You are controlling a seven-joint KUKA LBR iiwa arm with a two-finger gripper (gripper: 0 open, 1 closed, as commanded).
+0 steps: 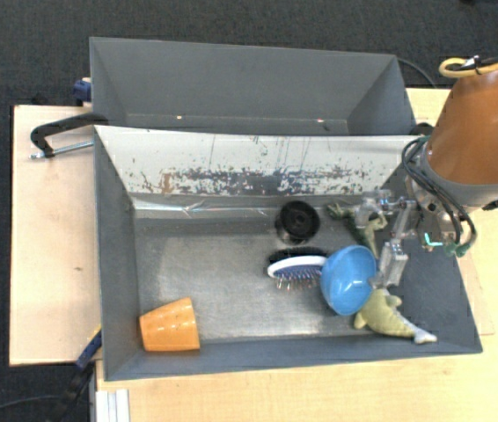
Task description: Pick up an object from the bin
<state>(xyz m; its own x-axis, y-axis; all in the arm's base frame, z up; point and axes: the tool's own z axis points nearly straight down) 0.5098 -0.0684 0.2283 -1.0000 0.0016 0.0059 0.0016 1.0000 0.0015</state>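
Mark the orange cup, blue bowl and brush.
Orange cup [170,325]: camera view, on its side wall.
Blue bowl [347,280]: camera view, on its blue middle.
Brush [296,265]: camera view, on its white body.

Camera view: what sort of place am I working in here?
Most likely a robotics lab's picking cell: a scuffed grey bin with dark carpet around it, holding unrelated test items such as a cup, a bowl and a brush, and the arm reaching in.
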